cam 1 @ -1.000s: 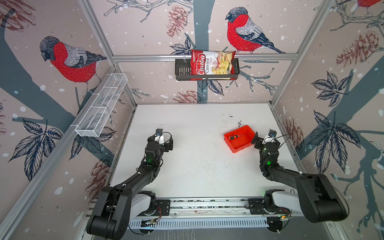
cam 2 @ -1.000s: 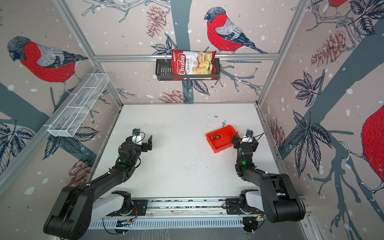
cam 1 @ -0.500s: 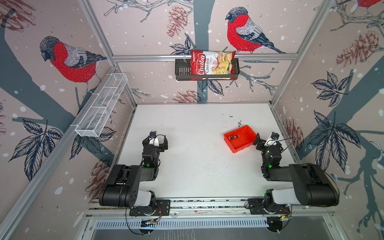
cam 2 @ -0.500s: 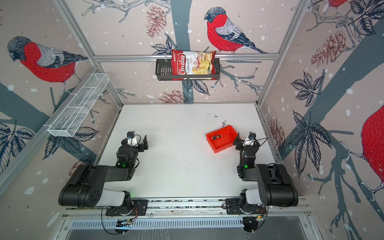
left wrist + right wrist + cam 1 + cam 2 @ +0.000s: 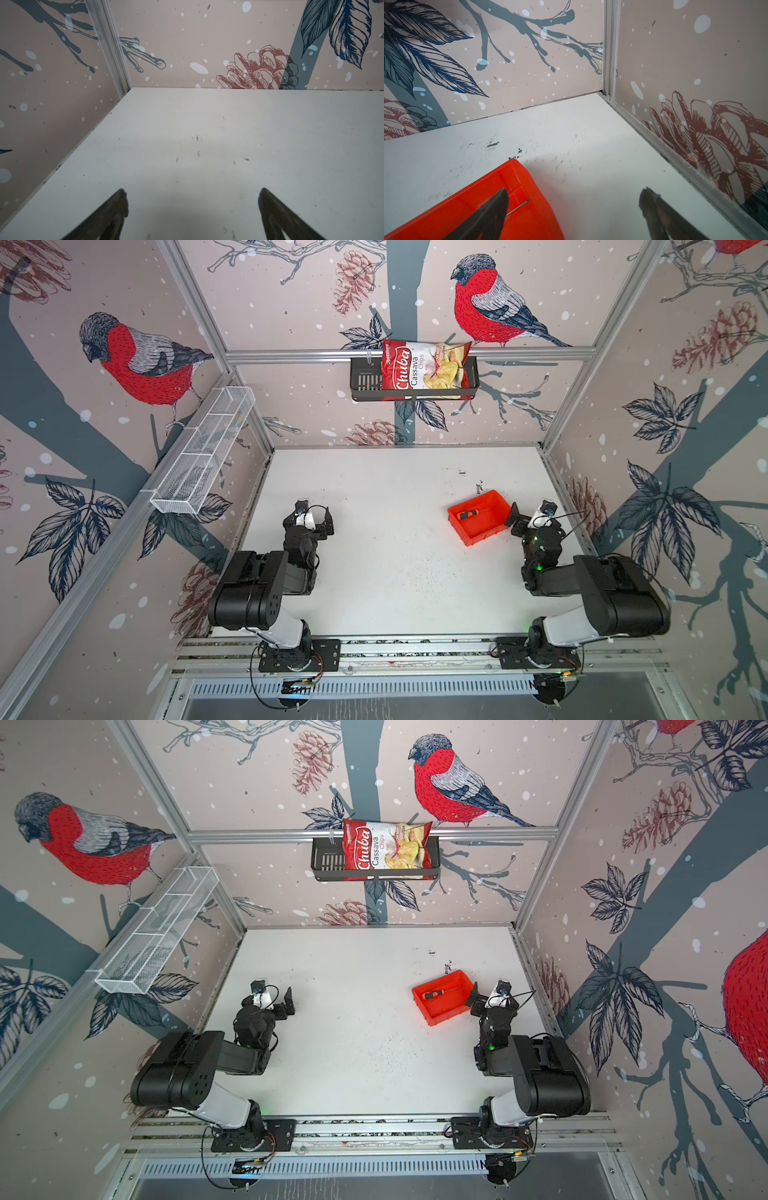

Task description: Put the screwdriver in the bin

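Noted screwdriver (image 5: pixel 471 514) lying inside bin (image 5: pixel 490 527) on worktop (image 5: pixel 395 539). Found left hand (image 5: pixel 192 191) spread wide, empty; right hand (image 5: pixel 575 190) likewise, just beside bin.

- The bin (image 5: pixel 484 531) (image 5: pixel 448 1007) (image 5: pixel 529 218) was a small, bright red-orange rectangular plastic tray with low walls. It stood flat and open side up on the table (image 5: pixel 395 510), in the table's right half, near its right edge, and was turned askew to the table's edges.
- The screwdriver (image 5: pixel 478 512) (image 5: pixel 441 992) lay flat on the bin's floor. Its stubby orange-and-black handle pointed toward the table's middle and its thin silver shaft toward the table's right edge. In the right wrist view only the shaft's end (image 5: pixel 519 207) showed.
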You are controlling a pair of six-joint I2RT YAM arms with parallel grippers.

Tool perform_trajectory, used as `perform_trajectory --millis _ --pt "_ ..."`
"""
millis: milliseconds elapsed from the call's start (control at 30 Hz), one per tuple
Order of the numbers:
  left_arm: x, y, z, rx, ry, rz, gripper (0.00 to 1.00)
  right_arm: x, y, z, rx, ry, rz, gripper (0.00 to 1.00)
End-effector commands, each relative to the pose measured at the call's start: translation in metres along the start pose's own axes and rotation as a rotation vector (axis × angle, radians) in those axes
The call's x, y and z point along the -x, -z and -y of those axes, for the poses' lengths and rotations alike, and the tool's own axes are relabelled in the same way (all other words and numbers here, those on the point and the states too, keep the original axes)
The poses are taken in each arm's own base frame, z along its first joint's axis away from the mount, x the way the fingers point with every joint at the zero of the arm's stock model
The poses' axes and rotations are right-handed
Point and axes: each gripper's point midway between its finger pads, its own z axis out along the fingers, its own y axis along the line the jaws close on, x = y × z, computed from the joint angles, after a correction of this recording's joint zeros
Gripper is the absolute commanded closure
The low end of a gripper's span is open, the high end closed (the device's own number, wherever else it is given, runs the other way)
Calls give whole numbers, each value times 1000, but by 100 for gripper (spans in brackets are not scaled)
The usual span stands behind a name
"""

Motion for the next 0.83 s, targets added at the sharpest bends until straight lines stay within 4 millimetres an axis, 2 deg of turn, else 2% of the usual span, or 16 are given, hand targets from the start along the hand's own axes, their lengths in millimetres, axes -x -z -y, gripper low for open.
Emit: perform_trajectory --millis 0,800 --pt "15 0 -2 11 13 62 3 0 -3 3 -13 -22 -7 0" --pt "16 1 2 7 -10 67 3 0 1 7 -27 -33 3 0"
